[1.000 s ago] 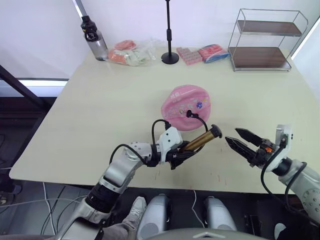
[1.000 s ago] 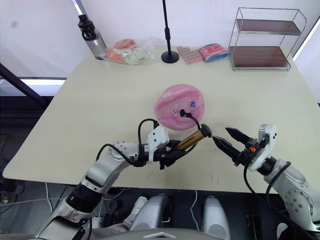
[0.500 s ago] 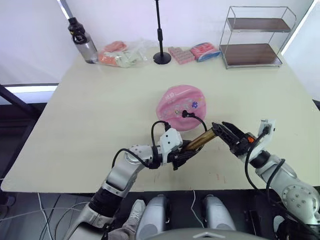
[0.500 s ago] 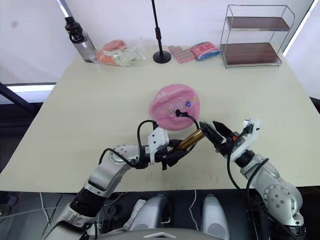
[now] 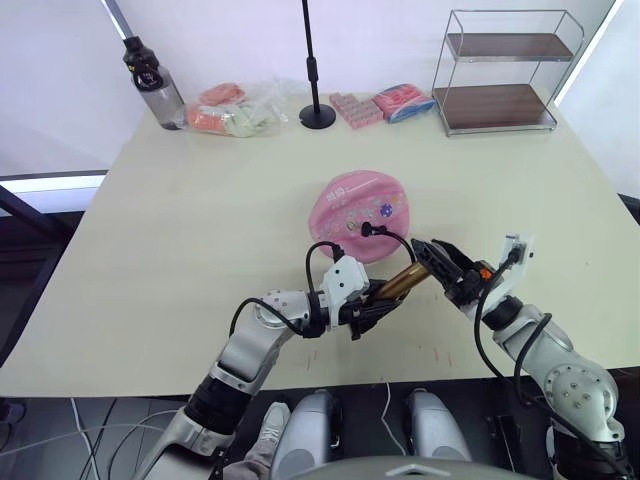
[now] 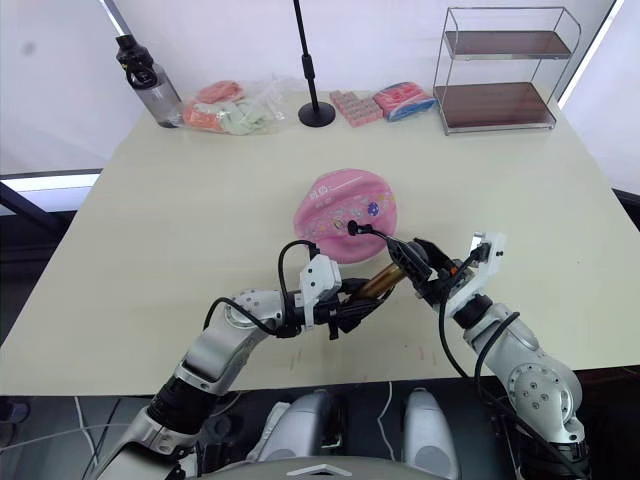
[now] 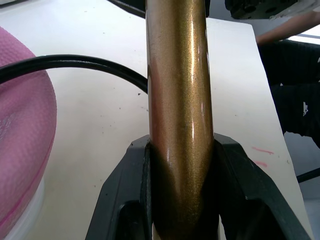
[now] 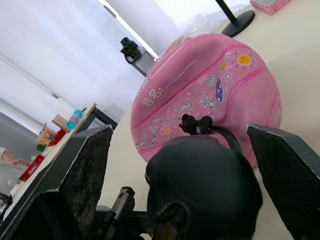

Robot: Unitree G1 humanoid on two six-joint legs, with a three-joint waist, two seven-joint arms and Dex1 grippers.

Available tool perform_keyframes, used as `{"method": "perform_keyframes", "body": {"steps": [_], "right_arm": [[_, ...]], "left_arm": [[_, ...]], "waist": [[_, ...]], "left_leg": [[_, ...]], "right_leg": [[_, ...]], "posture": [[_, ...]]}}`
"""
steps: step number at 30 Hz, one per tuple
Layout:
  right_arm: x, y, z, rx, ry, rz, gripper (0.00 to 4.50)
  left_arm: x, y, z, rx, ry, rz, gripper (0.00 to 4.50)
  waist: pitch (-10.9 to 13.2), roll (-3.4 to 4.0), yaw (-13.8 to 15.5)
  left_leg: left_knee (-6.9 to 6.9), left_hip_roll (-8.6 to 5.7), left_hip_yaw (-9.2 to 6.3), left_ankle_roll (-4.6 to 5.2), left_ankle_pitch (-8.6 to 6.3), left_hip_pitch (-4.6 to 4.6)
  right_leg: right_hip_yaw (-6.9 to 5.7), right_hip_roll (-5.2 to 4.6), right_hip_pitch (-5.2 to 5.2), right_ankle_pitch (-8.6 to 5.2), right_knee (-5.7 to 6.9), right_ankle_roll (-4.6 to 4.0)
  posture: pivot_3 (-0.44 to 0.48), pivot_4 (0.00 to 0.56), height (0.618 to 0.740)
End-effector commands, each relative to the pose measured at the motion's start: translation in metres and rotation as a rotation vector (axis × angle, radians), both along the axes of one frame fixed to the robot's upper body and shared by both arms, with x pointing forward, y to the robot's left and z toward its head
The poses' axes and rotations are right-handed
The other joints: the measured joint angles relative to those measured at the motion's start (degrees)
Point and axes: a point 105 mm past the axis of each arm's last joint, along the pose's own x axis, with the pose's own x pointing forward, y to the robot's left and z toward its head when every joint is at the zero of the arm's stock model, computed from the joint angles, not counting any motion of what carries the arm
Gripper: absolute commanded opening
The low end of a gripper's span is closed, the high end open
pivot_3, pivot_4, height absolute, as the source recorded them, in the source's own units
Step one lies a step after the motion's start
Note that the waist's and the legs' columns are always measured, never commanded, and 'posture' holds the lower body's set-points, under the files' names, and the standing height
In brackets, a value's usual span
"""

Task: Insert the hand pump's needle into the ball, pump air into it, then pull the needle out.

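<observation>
Left wrist view has the left gripper [image 7: 181, 165] clamped on the bronze barrel of the hand pump [image 7: 179, 85], one black finger pressed to each side. From the head views the pump [image 5: 404, 281] slants up off the table [image 5: 200, 230], its black handle end toward the right gripper [image 5: 441, 264]. That gripper's two fingers stand spread on either side of the handle's black knob [image 8: 202, 185], with a gap showing on both sides, so they straddle it without pinching it.

From the pump the thin black hose [image 5: 395, 236] arcs over to the ball [image 5: 358, 208], which sits near the middle of the table, just beyond the pump. The hose's black fitting [image 8: 196, 123] sits against the ball's pink skin; the needle itself is too small to make out.

Both grippers work close to the table's near edge. Wide bare tabletop lies to either side of the ball. Along the far edge stand a water bottle [image 5: 145, 77], a bag of snacks [image 5: 235, 110], a black stand [image 5: 316, 85], some packets [image 5: 385, 103] and a wire shelf [image 5: 498, 70], all well apart from the ball.

A second ago the right gripper hung well off to the right of the handle; it has since closed that distance and now brackets the knob. The left gripper keeps its hold on the barrel.
</observation>
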Motion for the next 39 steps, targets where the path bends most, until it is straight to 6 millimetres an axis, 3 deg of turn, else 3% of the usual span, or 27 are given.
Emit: {"method": "perform_keyframes", "body": {"steps": [1,26,29,33,39], "right_arm": [[-0.0006,0.0016,0.0072,0.012,-0.037,-0.002,4.50],[0.0033,0.0031,0.0125,0.020,-0.074,-0.026,4.50],[0.0040,0.0028,0.0130,0.022,-0.077,-0.032,3.72],[0.0035,0.0046,0.0113,0.013,-0.075,-0.027,1.91],[0.0042,0.0052,0.0087,0.008,-0.066,-0.030,1.80]], "left_arm": [[0.0010,-0.0012,0.0092,-0.028,-0.032,0.005,1.12],[-0.0002,-0.0036,0.0027,-0.034,-0.004,0.019,1.12],[0.0003,-0.0037,0.0020,-0.033,-0.002,0.021,1.12],[0.0011,-0.0039,0.0018,-0.033,-0.003,0.024,1.12],[0.0016,-0.0048,0.0031,-0.041,-0.007,0.023,1.12]], "waist": [[0.00,0.00,0.00],[0.00,0.00,0.02],[0.00,0.00,0.03],[0.00,0.00,0.04],[0.00,0.01,0.04]], "left_leg": [[0.00,0.01,-0.04,0.00,0.00,0.00],[0.02,0.04,-0.35,-0.05,0.03,-0.03],[0.02,0.05,-0.39,-0.06,0.04,-0.03],[0.02,0.05,-0.63,-0.17,0.11,-0.04],[0.01,0.12,-0.85,-0.29,0.19,-0.06]], "right_leg": [[-0.05,0.00,0.00,0.00,0.01,0.00],[-0.46,-0.01,0.08,0.01,0.14,-0.02],[-0.50,0.00,0.09,0.01,0.15,-0.02],[-0.74,0.02,0.17,0.01,0.15,-0.05],[-0.94,0.12,0.21,0.06,0.18,-0.17]], "posture": [[0.000,0.150,0.740],[0.000,0.150,0.740],[0.000,0.150,0.740],[0.000,0.150,0.740],[0.000,0.150,0.740]]}}
